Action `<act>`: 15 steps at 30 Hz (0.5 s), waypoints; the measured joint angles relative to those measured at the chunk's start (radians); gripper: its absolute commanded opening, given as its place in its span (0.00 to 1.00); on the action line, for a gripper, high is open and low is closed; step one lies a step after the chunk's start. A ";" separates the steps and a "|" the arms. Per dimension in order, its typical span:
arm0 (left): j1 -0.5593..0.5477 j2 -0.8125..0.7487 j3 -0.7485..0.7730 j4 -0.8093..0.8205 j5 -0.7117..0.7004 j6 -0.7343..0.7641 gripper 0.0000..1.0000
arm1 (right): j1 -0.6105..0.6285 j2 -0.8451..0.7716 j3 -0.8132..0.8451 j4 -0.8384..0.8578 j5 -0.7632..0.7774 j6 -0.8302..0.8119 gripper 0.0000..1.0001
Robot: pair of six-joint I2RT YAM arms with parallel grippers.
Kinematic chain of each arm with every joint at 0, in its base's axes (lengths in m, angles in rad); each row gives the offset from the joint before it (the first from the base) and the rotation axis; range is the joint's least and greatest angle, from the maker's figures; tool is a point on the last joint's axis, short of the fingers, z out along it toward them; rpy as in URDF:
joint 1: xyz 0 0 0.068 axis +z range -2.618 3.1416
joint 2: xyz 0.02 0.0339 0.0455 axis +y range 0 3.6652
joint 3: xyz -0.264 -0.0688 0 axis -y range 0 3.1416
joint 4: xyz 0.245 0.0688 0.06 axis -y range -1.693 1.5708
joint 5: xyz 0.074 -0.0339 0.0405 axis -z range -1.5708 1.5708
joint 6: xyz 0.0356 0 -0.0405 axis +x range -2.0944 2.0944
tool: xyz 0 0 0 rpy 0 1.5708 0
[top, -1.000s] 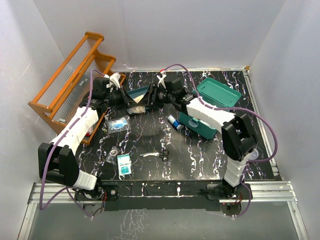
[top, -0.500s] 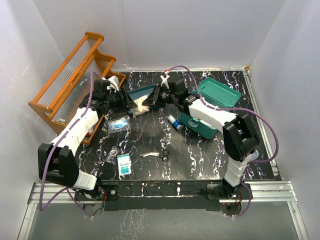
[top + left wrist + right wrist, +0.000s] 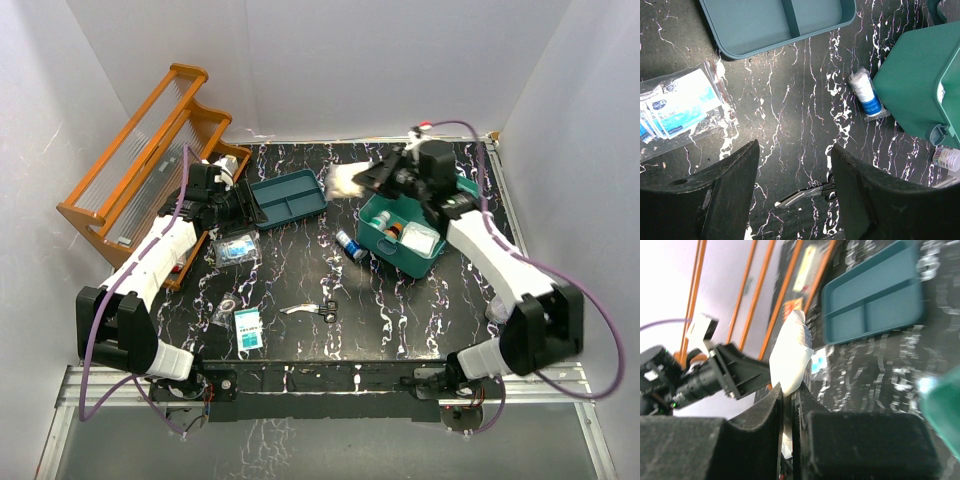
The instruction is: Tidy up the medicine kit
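My right gripper [image 3: 787, 390] is clamped on a soft, crumpled white packet [image 3: 791, 355]. My left gripper [image 3: 795, 150] hangs with its fingers apart. The rounded teal plastic medicine kit [image 3: 392, 250] sits open at the right rear of the glossy marbled table [image 3: 400, 310].

Robot lab cell, white walls [image 3: 350, 60], black marbled table [image 3: 400, 300]

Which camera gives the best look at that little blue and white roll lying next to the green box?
The left wrist view: the roll is large and sharp, lying beside the green box. The top view shows it only as a small speck; the right wrist view misses it.
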 measured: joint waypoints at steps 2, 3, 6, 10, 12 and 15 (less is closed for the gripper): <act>0.000 0.000 0.001 0.001 0.001 0.004 0.59 | -0.056 -0.090 -0.046 -0.064 0.083 -0.011 0.08; 0.000 0.000 0.001 0.003 0.002 0.006 0.59 | -0.080 -0.133 -0.066 -0.098 0.126 -0.015 0.08; 0.000 0.003 0.001 0.013 0.010 0.007 0.59 | -0.118 -0.233 -0.097 -0.200 0.247 -0.023 0.09; 0.000 0.022 0.005 0.024 0.018 0.010 0.60 | -0.124 -0.305 -0.100 -0.301 0.389 -0.045 0.09; 0.000 0.032 0.007 0.023 0.012 0.014 0.60 | -0.130 -0.311 -0.100 -0.333 0.425 -0.084 0.09; 0.000 0.043 0.013 0.024 0.003 0.016 0.60 | -0.150 -0.272 -0.075 -0.389 0.428 -0.197 0.08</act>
